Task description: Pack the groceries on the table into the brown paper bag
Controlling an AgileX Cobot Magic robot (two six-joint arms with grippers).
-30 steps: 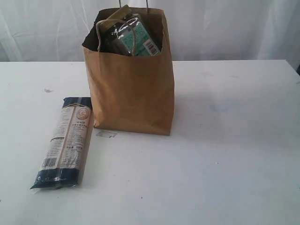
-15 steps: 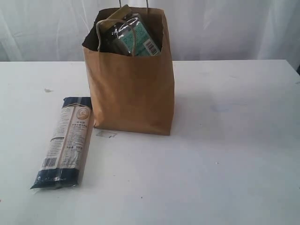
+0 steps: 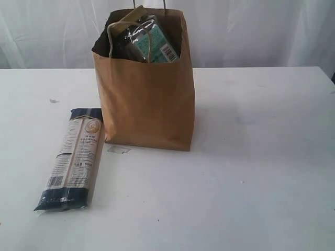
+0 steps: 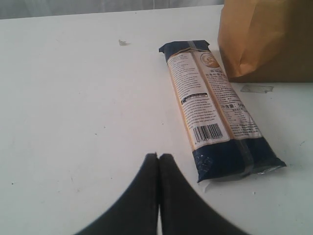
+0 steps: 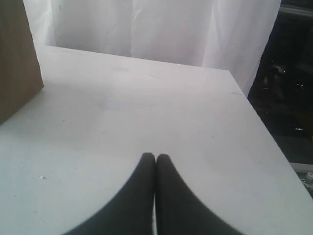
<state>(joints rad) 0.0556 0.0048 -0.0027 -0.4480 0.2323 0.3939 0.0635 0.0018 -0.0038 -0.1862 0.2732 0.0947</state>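
left wrist view: the left gripper is clenched, its two dark fingers pressed flat together with nothing between them, well above the desk and touching nothing.
right wrist view: the right gripper is likewise closed tight and empty, over a bare stretch of desk, well apart from the bag's corner.
nearest thing: the pasta packet lies flat near the left gripper, a little to one side. one navy end is toward the fingers and its length runs away toward the bag.
bag: the paper bag stands upright toward the back of the desk, mouth open. the packet's far end lies just beside its lower corner; whether they touch i cannot tell.
inside the bag: a glossy dark and teal pack with a barcode leans up out of the mouth, and a cord handle droops across it. anything deeper is hidden.
oddments: a scrap of clear tape lies at the bag's foot and a crumb farther off; neither is a grocery.
progress: the packet looks like the last grocery left out, so the job seems nearly done.
why this layout: the packet lies on the left arm's side, so that arm is the likely one to fetch it, and it must open first.
risk: a long packet has to go in end first, and the leaning pack and slack handle crowd the mouth; a light bag could be nudged over.
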